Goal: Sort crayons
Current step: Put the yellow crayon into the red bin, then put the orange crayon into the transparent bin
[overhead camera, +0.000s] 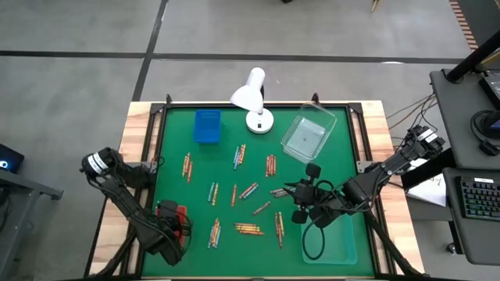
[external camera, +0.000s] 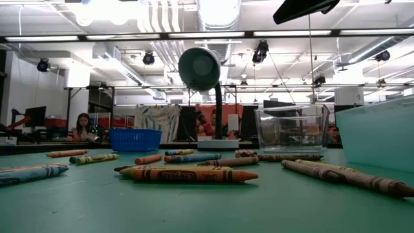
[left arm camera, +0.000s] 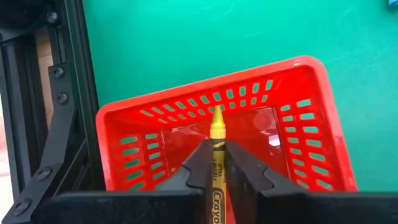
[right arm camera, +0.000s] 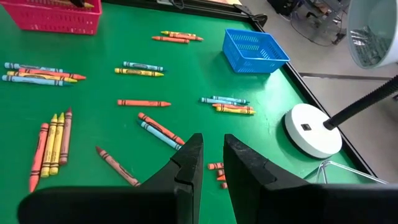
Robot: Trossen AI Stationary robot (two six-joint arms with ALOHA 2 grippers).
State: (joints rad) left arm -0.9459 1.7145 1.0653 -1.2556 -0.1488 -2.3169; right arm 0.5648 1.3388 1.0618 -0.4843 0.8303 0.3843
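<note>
My left tool (left arm camera: 214, 165) is pinched on a yellow crayon (left arm camera: 216, 140), gripped low on its wrapper so the tip juts out ahead of the fingers and I can aim it. Directly beyond that tip sits the red basket (left arm camera: 311, 134), its open mouth facing me; I hold the crayon over the middle of it so that, once let go, it should fall inside and not on the rim. I judge this is the drop-off step for one stick. Past the basket lies bare green counter (left arm camera: 205, 37), and the black frame runs alongside my tool. My right tool (right arm camera: 208, 158) hangs above the middle of the counter with its fingers a small way apart and nothing between them, pointed so the loose crayons lie spread ahead: a brown one (right arm camera: 118, 166) nearest, then a red and blue pair (right arm camera: 160, 129), an orange one (right arm camera: 144, 102), further clusters beyond. Farther out stands the blue basket (right arm camera: 256, 50), and off to the side the lamp base (right arm camera: 313, 129). Most crayons remain unsorted.
</note>
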